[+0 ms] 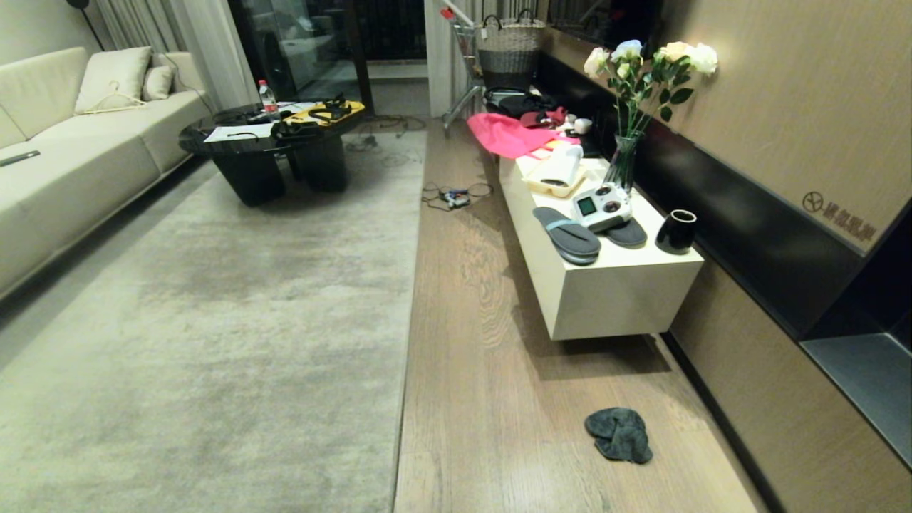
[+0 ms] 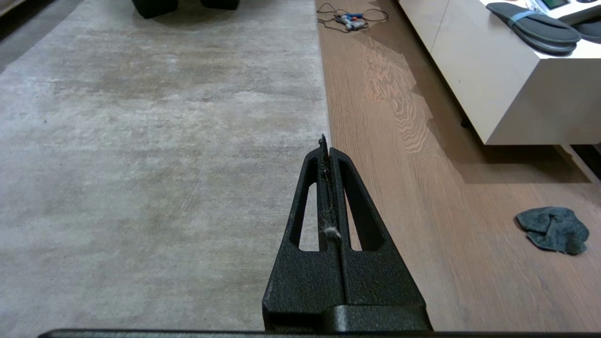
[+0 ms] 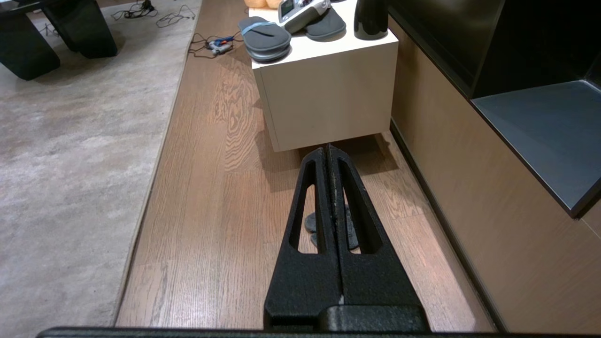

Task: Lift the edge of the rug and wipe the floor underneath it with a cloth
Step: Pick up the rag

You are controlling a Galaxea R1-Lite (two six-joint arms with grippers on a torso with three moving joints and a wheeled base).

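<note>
Head view:
rug (image 1: 199, 313): lies flat across the left part of the room, its long right edge running straight along the bare floor (image 1: 484, 385); no part of it is lifted.
cloth (image 1: 619, 434): crumpled on the floor planks, well apart from the rug edge, near the wall base and just in front of the near end of the white table (image 1: 613, 292).
table top: a pair of grey slippers (image 1: 568, 234) at the near end, a white handheld device (image 1: 603, 206) resting partly on one of them, a black cup (image 1: 675, 231) at the near right corner, a glass vase of white flowers (image 1: 634, 85) by the wall edge, bright pink fabric (image 1: 509, 135) at the far end.
far side: a black coffee table (image 1: 274, 153) stands on the rug's far end, a pale sofa (image 1: 64, 142) beyond the rug's left edge.
arms: neither shows here.

Left wrist view:
left pincer (image 2: 324, 143): fingers pressed together, holding nothing, a wisp of lint caught in the seam; it hangs above the rug's right edge, where rug meets floor.
cloth (image 2: 553, 229): on the planks, well apart from this pincer.

Right wrist view:
right pincer (image 3: 327, 149): fingers pressed together, empty, held above the bare floor.
cloth (image 3: 351, 228): on the floor below, partly hidden behind the fingers, between the rug edge and the wall.
</note>
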